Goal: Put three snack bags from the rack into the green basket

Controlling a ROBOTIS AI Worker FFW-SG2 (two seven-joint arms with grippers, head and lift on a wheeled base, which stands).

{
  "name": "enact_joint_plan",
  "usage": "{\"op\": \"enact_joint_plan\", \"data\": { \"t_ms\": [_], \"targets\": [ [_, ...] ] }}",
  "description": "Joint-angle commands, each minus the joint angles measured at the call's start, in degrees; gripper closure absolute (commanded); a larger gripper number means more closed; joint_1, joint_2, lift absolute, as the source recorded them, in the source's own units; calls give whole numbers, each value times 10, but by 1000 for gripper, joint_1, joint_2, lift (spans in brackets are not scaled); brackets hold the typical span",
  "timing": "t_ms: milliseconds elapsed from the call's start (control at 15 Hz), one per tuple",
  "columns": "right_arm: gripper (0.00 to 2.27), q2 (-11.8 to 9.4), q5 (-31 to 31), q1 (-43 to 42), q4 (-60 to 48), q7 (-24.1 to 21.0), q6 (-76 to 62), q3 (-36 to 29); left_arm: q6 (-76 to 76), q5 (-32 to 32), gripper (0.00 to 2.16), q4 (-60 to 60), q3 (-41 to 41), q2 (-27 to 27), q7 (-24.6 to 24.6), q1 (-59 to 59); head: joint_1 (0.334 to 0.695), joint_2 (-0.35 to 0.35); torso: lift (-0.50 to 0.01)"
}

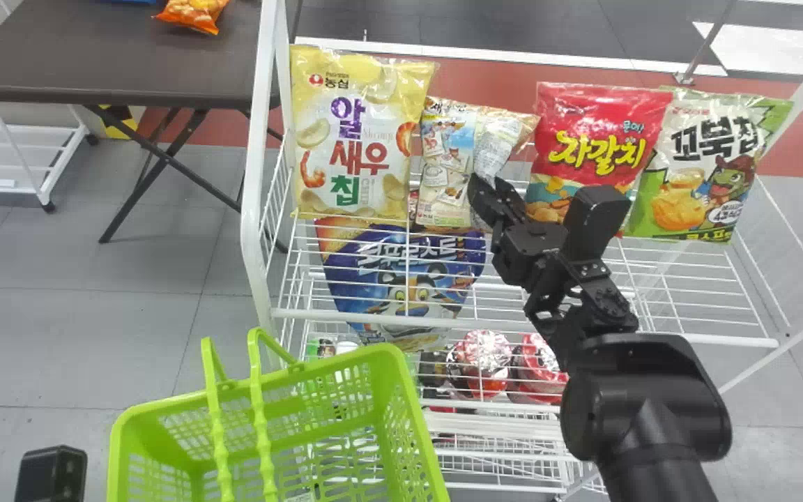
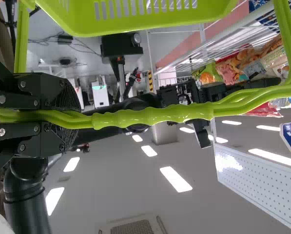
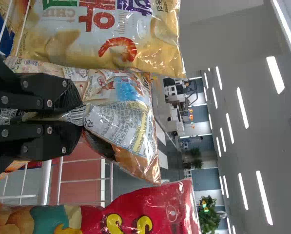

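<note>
- The right pincer (image 1: 486, 187) is closed down to the thickness of a crumpled fold, gripping the pale printed snack bag (image 1: 447, 164) between its two flat fingers
- That bag is at the rack (image 1: 255, 174), between the yellow bag (image 1: 360, 139) and the red bag (image 1: 597, 132); the fold in the fingers is on the side towards the red bag
- The green bag (image 1: 708, 171) comes next along the same row, on the far side of the red bag, at the right end of the rack
- Lower down, below the yellow bag and the pale one, a blue bag (image 1: 401, 272) with a cartoon tiger on it shows through the white wires
- Red packages (image 1: 488, 362) sit lower still, behind the wires
- The left pincer (image 2: 79, 119) is drawn in around the handles (image 2: 150, 117) of the green basket (image 1: 325, 366), both of them caught between its fingers
- The basket is in front of the rack, towards its left end, with its open top facing up
- Off to the left and behind is a dark desk (image 1: 116, 63) with an orange bag (image 1: 196, 12) on it
</note>
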Motion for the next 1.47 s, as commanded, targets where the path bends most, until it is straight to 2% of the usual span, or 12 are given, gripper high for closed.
{"op": "enact_joint_plan", "data": {
  "t_ms": [0, 333, 533, 667, 733, 800, 1133, 1267, 1400],
  "targets": [
    [2256, 2, 27, 44, -74, -24, 0, 3, 0, 0, 2148, 0, 0, 0, -6, 0, 695, -85, 0],
    [2256, 2, 23, 168, -243, -29, 57, -11, 5, 2, 2148, 0, 7, 1, -6, -8, 695, -116, 0],
    [2256, 2, 4, 286, -362, -17, 104, -22, 12, 4, 2148, 0, 13, 3, -6, -16, 695, -125, 0],
    [2256, 2, -5, 350, -422, -1, 132, -17, 16, 6, 2148, 0, 16, 4, -6, -17, 695, -130, 0],
    [2256, 2, -30, 361, -443, 16, 178, -18, 18, 6, 2148, 0, 18, 3, -6, -15, 695, -126, 0],
    [2256, 2, -67, 362, -464, 41, 287, -20, 18, 10, 2148, 0, 20, 3, -6, -9, 695, -117, 0],
    [2256, -7, -97, 383, -496, 91, 427, 19, 16, 13, 2148, 2, 20, -1, -6, -6, 695, 23, 0],
    [2256, -9, -90, 377, -494, 89, 452, 51, 18, 13, 2148, 2, 20, -2, -6, -6, 695, 103, 0],
    [2246, -16, -71, 363, -465, 79, 452, 99, 18, 14, 2148, 1, 19, -2, -6, -6, 695, 153, 0]
  ]
}}
